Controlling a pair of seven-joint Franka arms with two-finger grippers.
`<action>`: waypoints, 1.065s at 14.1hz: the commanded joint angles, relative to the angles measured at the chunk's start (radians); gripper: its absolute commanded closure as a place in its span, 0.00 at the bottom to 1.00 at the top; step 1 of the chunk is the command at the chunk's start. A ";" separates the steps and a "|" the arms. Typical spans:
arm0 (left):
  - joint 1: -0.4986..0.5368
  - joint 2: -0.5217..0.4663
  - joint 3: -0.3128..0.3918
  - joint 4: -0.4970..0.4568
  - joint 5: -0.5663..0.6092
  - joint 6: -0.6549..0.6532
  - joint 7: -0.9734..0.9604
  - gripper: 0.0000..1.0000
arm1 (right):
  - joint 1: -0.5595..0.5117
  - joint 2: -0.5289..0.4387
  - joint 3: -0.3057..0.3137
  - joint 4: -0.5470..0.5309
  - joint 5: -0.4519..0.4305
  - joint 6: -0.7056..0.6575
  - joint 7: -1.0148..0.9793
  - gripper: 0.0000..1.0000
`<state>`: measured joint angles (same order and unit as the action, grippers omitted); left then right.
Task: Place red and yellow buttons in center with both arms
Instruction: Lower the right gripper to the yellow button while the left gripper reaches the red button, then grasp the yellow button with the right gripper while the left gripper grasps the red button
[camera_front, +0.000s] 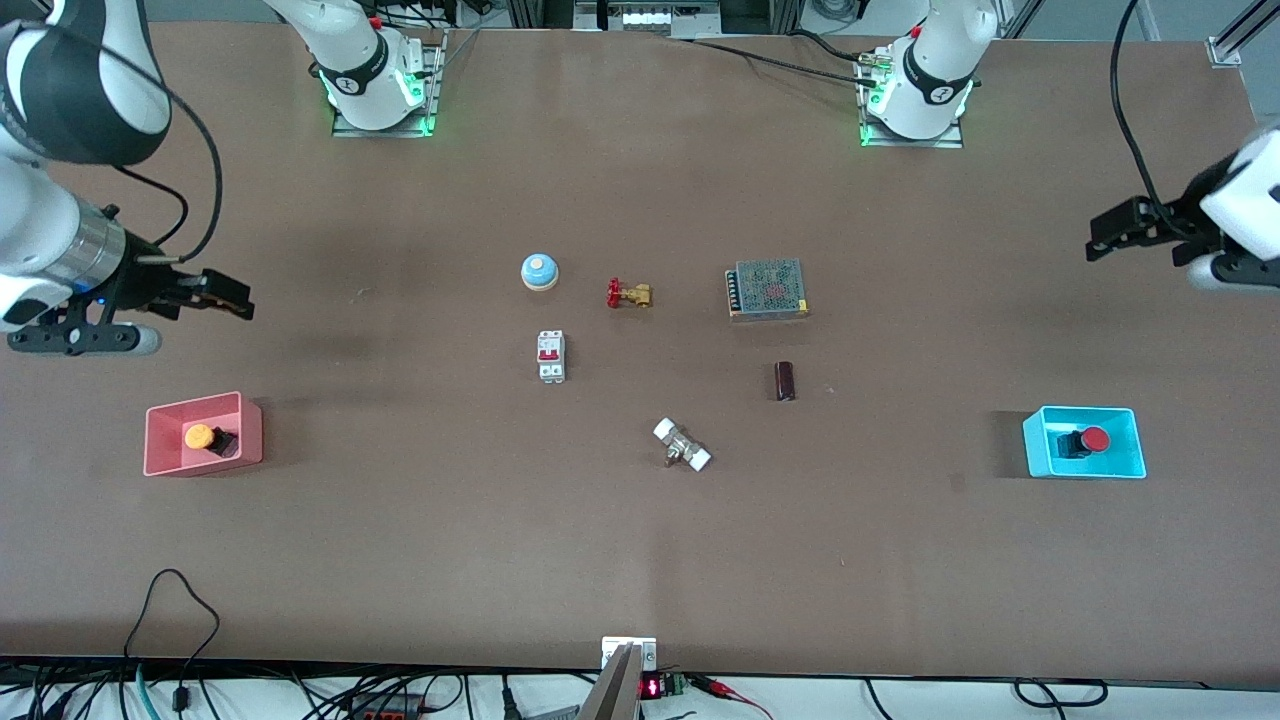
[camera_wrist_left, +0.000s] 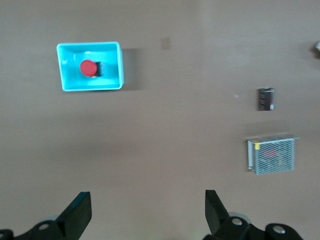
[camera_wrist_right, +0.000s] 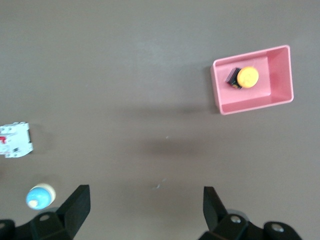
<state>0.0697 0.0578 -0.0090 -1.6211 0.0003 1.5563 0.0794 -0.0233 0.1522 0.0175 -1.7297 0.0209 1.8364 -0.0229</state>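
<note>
- Left end effector (camera_front: 1100, 240) up over bare desk (camera_front: 640, 560) at the left arm's end, fingers (camera_wrist_left: 77, 212) spread wide, nothing between them.
- Right end effector (camera_front: 235, 298) over bare desk at the right arm's end, fingers (camera_wrist_right: 75, 207) spread, nothing held.
- Red button (camera_front: 1088, 441) lies on its side in the cyan tray (camera_front: 1120, 466); round cap, black body.
- Yellow button (camera_front: 205, 438) likewise in the pink tray (camera_front: 160, 455).
- Both trays are straight-walled rectangles with open desk around them.
- Center: matte brown, small parts scattered on it.

Left arm (camera_front: 1235, 215) cut off at the frame edge, white object (camera_wrist_left: 317, 47) mostly out of frame — unidentifiable
</note>
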 joint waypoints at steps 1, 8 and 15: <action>0.068 0.150 -0.005 0.093 0.020 -0.010 0.010 0.00 | -0.049 0.076 0.002 0.009 -0.050 0.096 -0.084 0.00; 0.159 0.433 -0.002 0.095 0.018 0.388 0.135 0.00 | -0.148 0.266 0.002 0.012 -0.090 0.427 -0.273 0.00; 0.197 0.629 -0.002 0.066 0.017 0.701 0.232 0.00 | -0.164 0.386 0.004 0.012 -0.084 0.596 -0.298 0.00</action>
<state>0.2558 0.6608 -0.0034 -1.5707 0.0026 2.2285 0.2867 -0.1727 0.5134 0.0106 -1.7299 -0.0617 2.4000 -0.2975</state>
